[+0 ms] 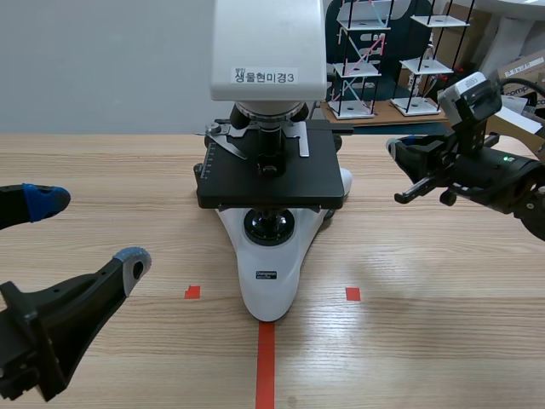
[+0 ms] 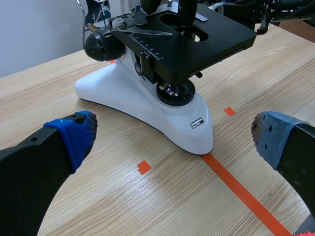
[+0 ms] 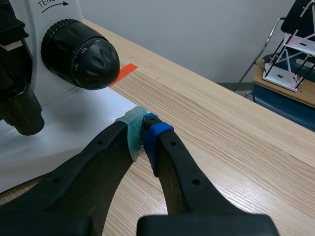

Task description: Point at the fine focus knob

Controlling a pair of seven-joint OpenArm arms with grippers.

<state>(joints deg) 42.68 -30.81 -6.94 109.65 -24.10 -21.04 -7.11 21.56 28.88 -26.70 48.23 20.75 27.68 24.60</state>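
The white and black microscope (image 1: 268, 256) stands at the table's middle, its black stage (image 1: 271, 175) facing me. In the right wrist view its black focus knob (image 3: 78, 54) juts from the white body, the smaller fine knob (image 3: 102, 61) at its centre. My right gripper (image 3: 142, 130) is shut on nothing, its tips a short way in front of and below that knob, not touching it. In the scene view the right gripper (image 1: 396, 149) hovers just right of the stage. My left gripper (image 1: 89, 230) stands open near the table's front left, well short of the microscope base (image 2: 197, 128).
An orange-red tape line (image 1: 266, 366) and two small tape squares (image 1: 192, 292) mark the table in front of the microscope. Behind the table at the right stand wire shelf models (image 1: 362, 60) and boxes. The microscope's left-hand knob (image 2: 101, 45) shows in the left wrist view.
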